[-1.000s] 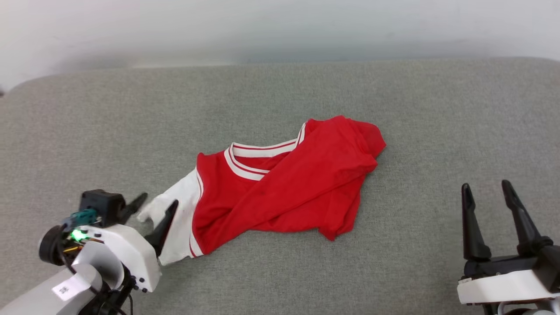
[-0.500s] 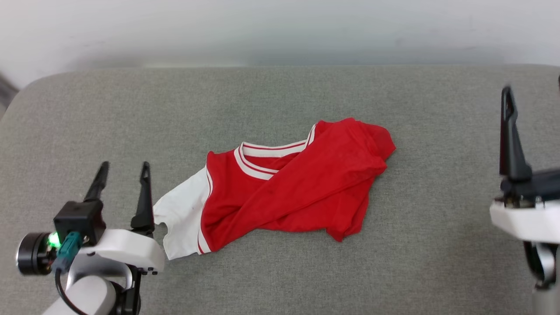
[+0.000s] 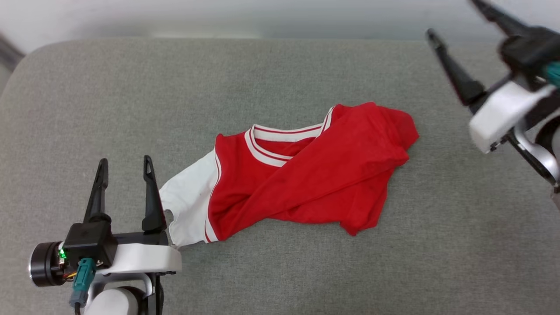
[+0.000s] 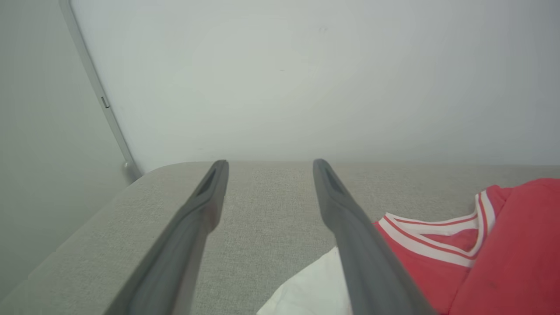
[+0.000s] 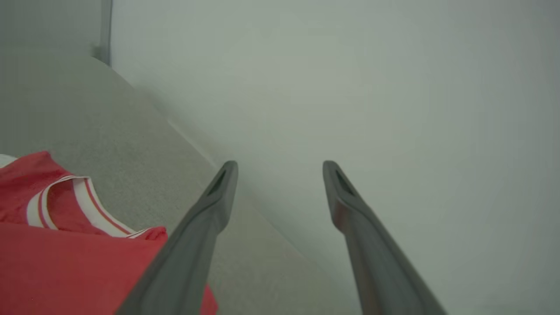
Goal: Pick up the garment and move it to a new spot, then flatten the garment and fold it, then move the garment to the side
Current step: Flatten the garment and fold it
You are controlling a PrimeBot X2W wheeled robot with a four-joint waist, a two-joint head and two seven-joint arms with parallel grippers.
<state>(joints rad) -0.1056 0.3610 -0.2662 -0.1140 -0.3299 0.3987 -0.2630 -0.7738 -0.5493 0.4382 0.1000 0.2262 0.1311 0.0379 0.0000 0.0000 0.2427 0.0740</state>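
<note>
Left gripper: jaws fully apart, holding nothing, raised over the grey cushion, inner finger just beside the white sleeve. Right gripper: equally wide, empty, raised at far right, well apart from the cloth. Garment lies crumpled mid-cushion, long axis running from the sleeve at near left to the red bunch at far right. Left arm is nearer, but right arm judged the one to pick. Head view gives the whole outline; left wrist view shows the sleeve edge running behind that finger, contact unclear
</note>
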